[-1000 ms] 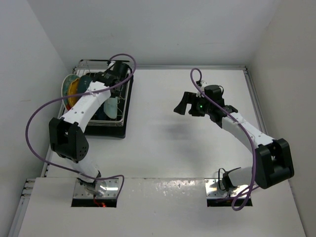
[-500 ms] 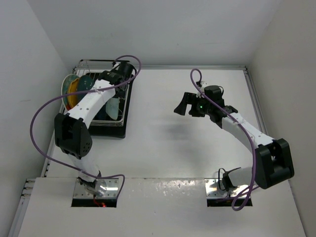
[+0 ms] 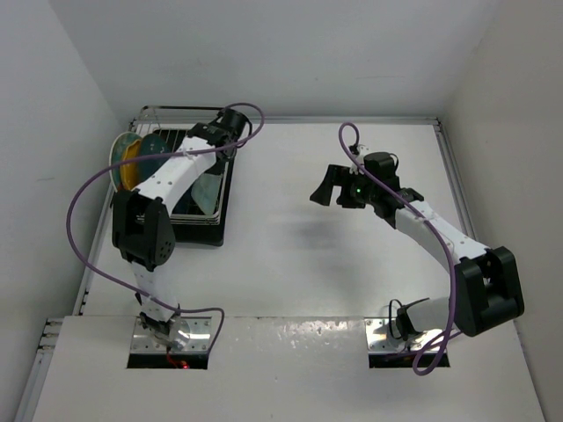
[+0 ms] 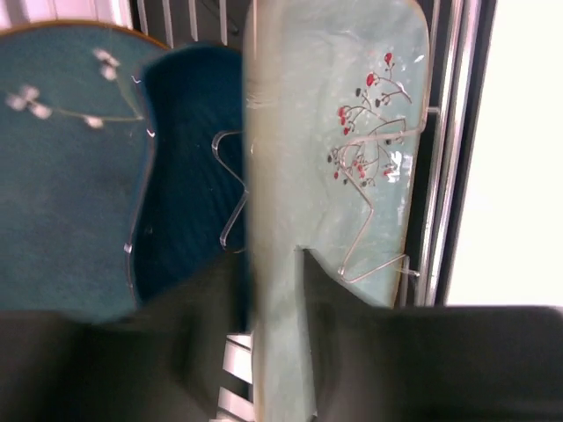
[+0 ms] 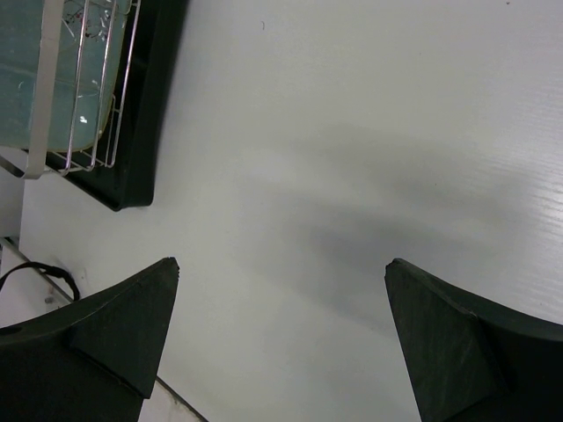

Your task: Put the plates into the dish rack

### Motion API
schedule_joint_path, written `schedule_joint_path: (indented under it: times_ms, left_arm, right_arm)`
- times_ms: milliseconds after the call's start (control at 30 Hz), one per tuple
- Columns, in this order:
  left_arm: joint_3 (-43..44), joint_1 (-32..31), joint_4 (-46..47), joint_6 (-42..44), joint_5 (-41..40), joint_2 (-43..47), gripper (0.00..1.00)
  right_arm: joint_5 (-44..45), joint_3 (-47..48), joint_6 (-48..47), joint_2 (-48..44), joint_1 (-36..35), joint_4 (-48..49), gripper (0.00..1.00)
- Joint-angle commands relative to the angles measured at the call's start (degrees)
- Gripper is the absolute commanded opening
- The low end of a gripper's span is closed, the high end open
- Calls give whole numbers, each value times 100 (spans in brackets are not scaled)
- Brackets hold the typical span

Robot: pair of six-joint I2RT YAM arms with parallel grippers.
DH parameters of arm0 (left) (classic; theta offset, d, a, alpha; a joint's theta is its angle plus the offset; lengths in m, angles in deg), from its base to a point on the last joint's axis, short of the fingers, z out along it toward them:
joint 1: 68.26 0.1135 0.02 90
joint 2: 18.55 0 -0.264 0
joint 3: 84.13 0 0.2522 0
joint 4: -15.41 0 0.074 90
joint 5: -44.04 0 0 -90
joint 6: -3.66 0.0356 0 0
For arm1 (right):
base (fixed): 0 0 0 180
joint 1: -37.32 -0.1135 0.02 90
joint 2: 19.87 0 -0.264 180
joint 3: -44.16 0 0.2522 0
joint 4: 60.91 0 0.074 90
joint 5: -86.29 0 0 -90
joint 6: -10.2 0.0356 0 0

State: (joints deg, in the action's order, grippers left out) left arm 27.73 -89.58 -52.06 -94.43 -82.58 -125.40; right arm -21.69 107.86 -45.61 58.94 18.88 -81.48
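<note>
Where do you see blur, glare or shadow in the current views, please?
Left wrist view: the left jaws and the near edge of the pale mint rounded-rectangle ceramic plate are out of focus, glare spots dot its glaze, the white table is blown out. Right wrist view: a soft shadow crosses the table. Top external view: sharp, evenly lit.

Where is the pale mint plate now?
In the left wrist view the pale mint plate stands on edge in the dish rack, at its right side, next to the dark blue plate; its rim lies between the fingers of the left hand.
</note>
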Motion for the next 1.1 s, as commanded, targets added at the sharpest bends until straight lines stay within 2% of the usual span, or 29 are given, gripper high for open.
schedule_joint_path:
  times_ms: [0, 67, 200, 367, 467, 600, 633, 700, 733, 767, 833, 867, 900, 967, 1067]
  left_arm:
    - [437, 5, 203, 124, -319, 138, 44]
    - [612, 5, 203, 194, -546, 191, 61]
    - [946, 5, 203, 387, -714, 480, 79]
    - [1193, 5, 203, 520, -715, 1085, 86]
    - [905, 5, 343, 694, -715, 1751, 86]
    - [-464, 224, 947, 922, -715, 2912, 86]
    - [-1320, 225, 1124, 1028, -541, 3681, 84]
    - [-2300, 225, 1720, 1405, -312, 4554, 84]
    - [-3279, 225, 1915, 1503, -58, 5011, 84]
    - [-3759, 225, 2100, 1609, 136, 5973, 84]
    - [-4603, 225, 2530, 2037, 654, 6988, 84]
    - [-5330, 225, 2646, 2136, 1109, 7481, 86]
    - [-5650, 225, 2734, 2276, 1322, 8382, 86]
    - [-6335, 225, 2805, 2611, 1840, 9126, 87]
    - [-6907, 225, 2752, 2840, 2124, 9971, 90]
  right_arm:
    - [66, 78, -89, -111, 42, 22, 100]
    - [66, 87, -71, -93, 68, 39, 100]
    - [57, 122, -88, -93, 51, 4, 100]
    - [49, 289, -194, -128, 112, -119, 100]
    - [84, 307, -308, -313, 270, -294, 100]
    - [145, 149, -422, -769, 594, -435, 100]
    - [163, -26, -440, -935, 656, -435, 100]
    - [189, -263, -414, -1156, 858, -427, 100]
    - [189, -352, -405, -1392, 868, -366, 100]
    - [207, -666, -387, -1455, 955, -330, 100]
    - [172, -888, -300, -1735, 1061, -251, 100]
    - [137, -1132, -256, -1789, 1114, -225, 100]
    - [93, -1213, -264, -1842, 1158, -216, 100]
    - [58, -1441, -229, -2044, 1210, -277, 100]
    - [49, -1635, -255, -2316, 1237, -417, 100]
